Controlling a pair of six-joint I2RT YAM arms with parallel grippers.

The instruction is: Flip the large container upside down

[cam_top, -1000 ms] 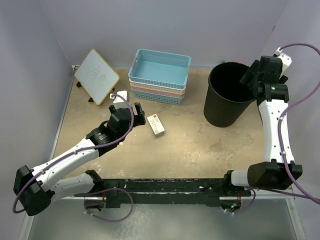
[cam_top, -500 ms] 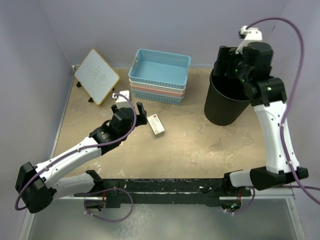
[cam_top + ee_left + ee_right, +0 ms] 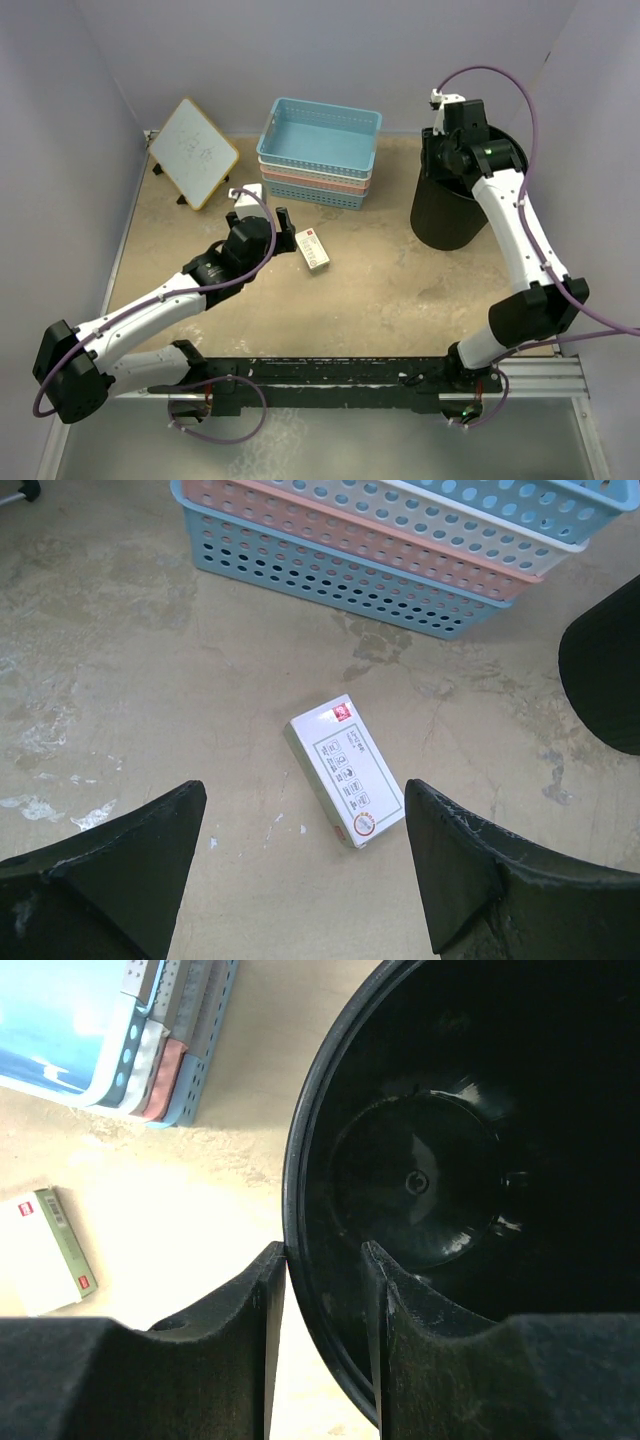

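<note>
Mottled beige tabletop [image 3: 400,290], scuffed and stained, enclosed left, right and far by plain lavender walls [image 3: 330,50]. Along the near edge, a black rail [image 3: 330,385] on pale metal framing.

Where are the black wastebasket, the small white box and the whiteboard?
black wastebasket [image 3: 445,215]: top view, outer wall.
small white box [image 3: 347,770]: left wrist view, printed top face.
whiteboard [image 3: 194,152]: top view, white face.

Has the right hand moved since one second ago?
Yes. The right hand moved left across the black wastebasket, from its right rim to its left rim, nearer the stacked baskets.
</note>
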